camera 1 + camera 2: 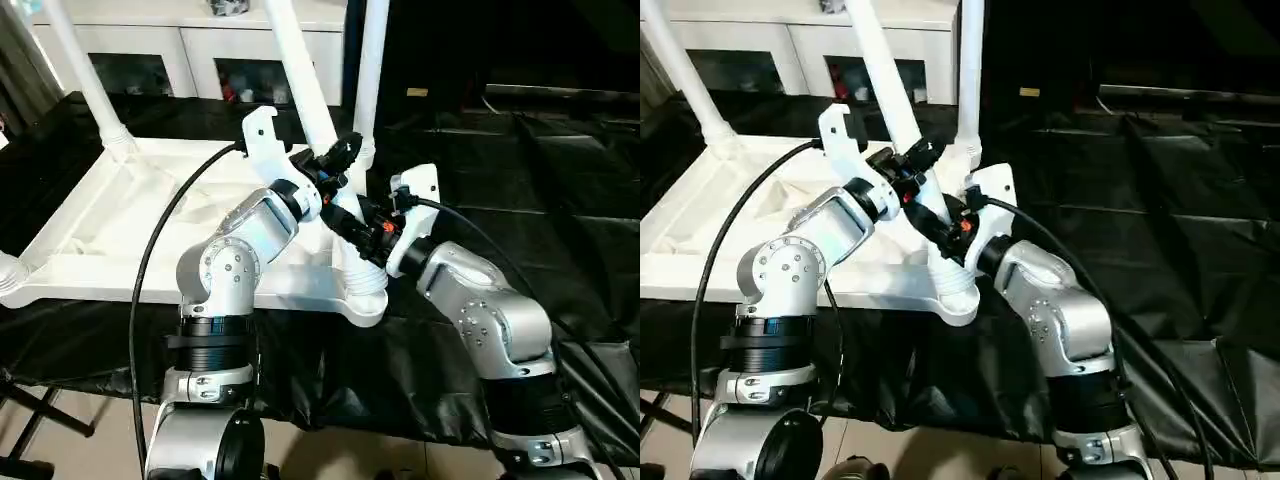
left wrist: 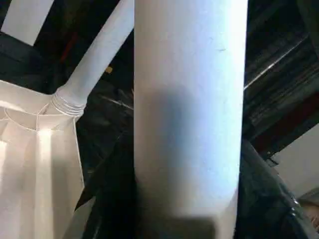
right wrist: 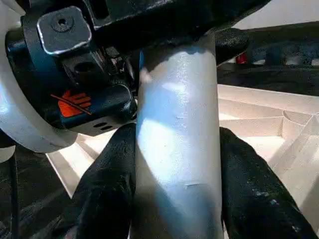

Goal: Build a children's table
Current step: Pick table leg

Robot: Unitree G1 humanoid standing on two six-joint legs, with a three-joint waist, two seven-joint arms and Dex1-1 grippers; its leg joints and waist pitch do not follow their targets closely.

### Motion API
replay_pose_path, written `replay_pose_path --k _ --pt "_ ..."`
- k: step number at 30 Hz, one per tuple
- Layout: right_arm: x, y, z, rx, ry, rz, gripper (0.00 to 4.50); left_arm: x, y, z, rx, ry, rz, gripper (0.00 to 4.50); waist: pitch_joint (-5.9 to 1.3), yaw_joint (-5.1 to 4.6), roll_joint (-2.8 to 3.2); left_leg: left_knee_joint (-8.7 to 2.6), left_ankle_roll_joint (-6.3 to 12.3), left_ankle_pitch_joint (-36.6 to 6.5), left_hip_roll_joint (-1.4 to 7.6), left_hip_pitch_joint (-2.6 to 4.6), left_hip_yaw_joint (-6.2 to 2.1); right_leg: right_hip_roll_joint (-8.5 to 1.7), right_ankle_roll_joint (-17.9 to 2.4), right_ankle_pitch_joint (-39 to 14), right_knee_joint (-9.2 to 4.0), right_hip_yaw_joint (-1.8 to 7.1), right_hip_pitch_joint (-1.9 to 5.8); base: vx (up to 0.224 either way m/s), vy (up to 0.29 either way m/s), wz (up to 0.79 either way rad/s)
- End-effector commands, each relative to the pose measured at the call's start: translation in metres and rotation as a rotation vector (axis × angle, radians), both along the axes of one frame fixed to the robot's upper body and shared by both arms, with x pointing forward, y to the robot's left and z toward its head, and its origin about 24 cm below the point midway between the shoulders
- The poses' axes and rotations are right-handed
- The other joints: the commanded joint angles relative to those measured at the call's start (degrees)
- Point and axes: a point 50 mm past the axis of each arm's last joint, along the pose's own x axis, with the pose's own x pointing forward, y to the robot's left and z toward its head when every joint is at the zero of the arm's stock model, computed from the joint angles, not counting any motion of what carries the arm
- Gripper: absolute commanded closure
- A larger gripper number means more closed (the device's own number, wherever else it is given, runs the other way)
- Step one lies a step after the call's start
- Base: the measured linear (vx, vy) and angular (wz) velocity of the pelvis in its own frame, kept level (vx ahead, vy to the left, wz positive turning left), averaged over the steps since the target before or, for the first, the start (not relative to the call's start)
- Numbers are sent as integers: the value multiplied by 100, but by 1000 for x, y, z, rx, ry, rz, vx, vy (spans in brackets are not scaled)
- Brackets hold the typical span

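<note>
The top (image 1: 120,215) lies upside down on a black sheet (image 1: 560,190), ribbed underside up; it sits to the robot's left of centre, its near edge running along the sheet's front.

Legs: one leg (image 1: 85,75) stands in the far left socket; another (image 1: 372,70) stands upright in the far right socket; a stub at the near left corner (image 1: 12,272) is cut by the frame edge; the fourth leg (image 1: 305,95) rises tilted from the near right socket (image 1: 366,285), leaning away toward the far left.

Left gripper (image 1: 338,158): set on the tilted leg, above the right one; in the left wrist view the leg (image 2: 189,109) runs straight up the middle, close to the lens, with dark finger edges at either side low down; jaws partly parted and closed about the leg.

Right gripper (image 1: 368,228): set lower on the same leg, just above the socket; in the right wrist view both black fingers (image 3: 107,184) press against the sides of the leg (image 3: 177,149); jaws about half parted, clamped on the leg; the left gripper's body (image 3: 84,89) sits directly above, touching or nearly so.

A white cabinet (image 1: 190,55) with glass doors stands behind the sheet.
</note>
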Motion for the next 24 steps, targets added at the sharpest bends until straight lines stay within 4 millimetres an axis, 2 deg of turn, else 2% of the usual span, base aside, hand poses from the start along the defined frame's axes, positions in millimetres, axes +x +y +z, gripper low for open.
replay_pose_path --k 1,6,7,8,9,11,14,17,18,19,21,22,24 --pt "-5 8 8 44 -8 69 211 -4 -15 14 -32 -66 -86 263 -511 -8 -93 -399 112 -1020 27 100 -1 -298 -609 -1905 -502 195 343 0 0 0" --pt "-12 -10 4 -24 24 207 164 -11 -5 23 -10 -199 -282 264 -516 17 -80 -400 110 -1034 18 114 -15 -287 -558 -1921 -486 189 344 0 0 0" --pt "-16 -13 4 -15 47 269 164 -12 -2 23 4 -221 -330 264 -518 23 -81 -396 151 -1010 23 131 -4 -279 -599 -1851 -485 199 348 0 0 0" --pt "-18 -15 4 -7 63 309 150 -13 0 23 15 -234 -360 264 -506 11 -75 -401 158 -1006 36 113 0 -289 -680 -1781 -471 204 341 0 0 0" --pt "-22 -19 6 6 70 371 150 -15 2 22 33 -250 -419 264 -512 7 -103 -398 159 -996 30 107 0 -291 -705 -1757 -467 196 361 0 0 0" --pt "-31 -28 9 29 97 513 125 -23 7 22 42 -301 -593 264 -519 26 -87 -393 215 -932 35 121 1 -300 -781 -1693 -446 202 367 0 0 0" --pt "-32 -30 9 24 113 563 125 -28 8 26 6 -344 -683 264 -514 25 -100 -385 207 -896 43 107 11 -322 -928 -1654 -429 201 375 0 0 0" --pt "-31 -30 7 14 132 598 119 -31 6 29 -38 -374 -745 264 -515 27 -109 -376 163 -957 45 125 19 -335 -982 -1816 -435 199 367 0 0 0" --pt "-32 -29 6 18 144 623 119 -34 5 30 -62 -388 -782 264 -511 21 -127 -381 167 -969 45 120 21 -333 -975 -1853 -445 198 371 0 0 0" --pt "-32 -29 6 19 149 632 119 -34 5 30 -66 -391 -793 264 -509 26 -117 -380 160 -999 46 131 19 -335 -961 -1933 -447 197 368 0 0 0" --pt "-32 -28 4 14 162 645 156 -35 4 31 -76 -396 -803 264 -492 20 -132 -385 137 -1077 46 142 23 -327 -906 -2103 -473 193 355 0 0 0" --pt "-32 -28 4 13 169 651 156 -35 4 31 -80 -401 -814 264 -474 15 -130 -401 94 -1189 48 152 12 -339 -799 -2383 -495 188 360 0 0 0" --pt "-32 -28 3 14 173 656 177 -36 4 31 -83 -407 -826 264 -477 10 -144 -401 80 -1223 45 157 11 -336 -720 -2498 -511 183 361 0 0 0"
